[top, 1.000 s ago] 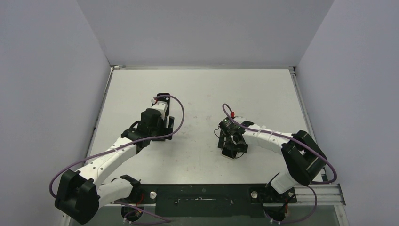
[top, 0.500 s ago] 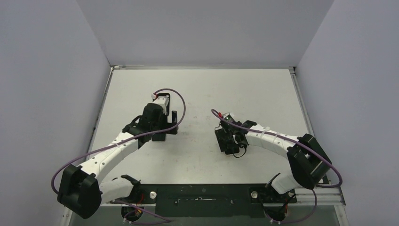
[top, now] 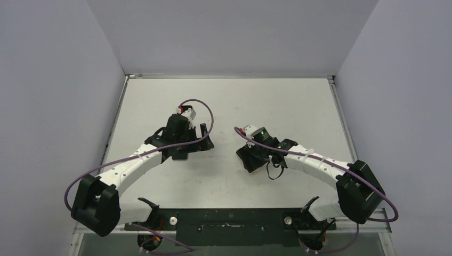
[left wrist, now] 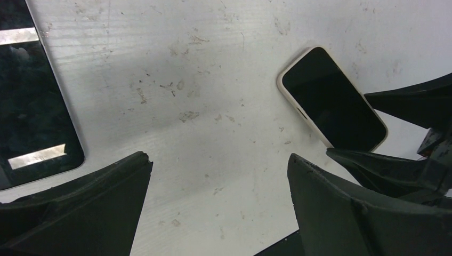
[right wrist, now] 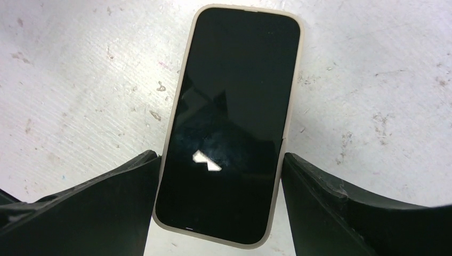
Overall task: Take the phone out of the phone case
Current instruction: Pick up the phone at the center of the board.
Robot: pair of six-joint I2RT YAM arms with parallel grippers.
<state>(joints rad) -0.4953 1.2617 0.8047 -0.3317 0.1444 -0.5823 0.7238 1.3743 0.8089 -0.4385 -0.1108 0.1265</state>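
The phone (right wrist: 229,122) lies screen up on the white table, still in its beige case. My right gripper (right wrist: 221,160) straddles its near end, and both fingertips press the case's long edges. In the left wrist view the phone (left wrist: 330,98) shows at the upper right, with the right gripper's fingers (left wrist: 410,101) at its end. In the top view my right gripper (top: 249,159) covers most of it. My left gripper (left wrist: 217,160) is open and empty over bare table to the left of the phone. It also shows in the top view (top: 193,148).
A black glossy slab (left wrist: 32,96) with a pale rim lies flat on the table at the left edge of the left wrist view, close to my left finger. The table (top: 229,101) has grey walls on three sides.
My right gripper has moved left and a little farther from the bases. My left gripper has swung right toward it, and the gap between the two has narrowed.
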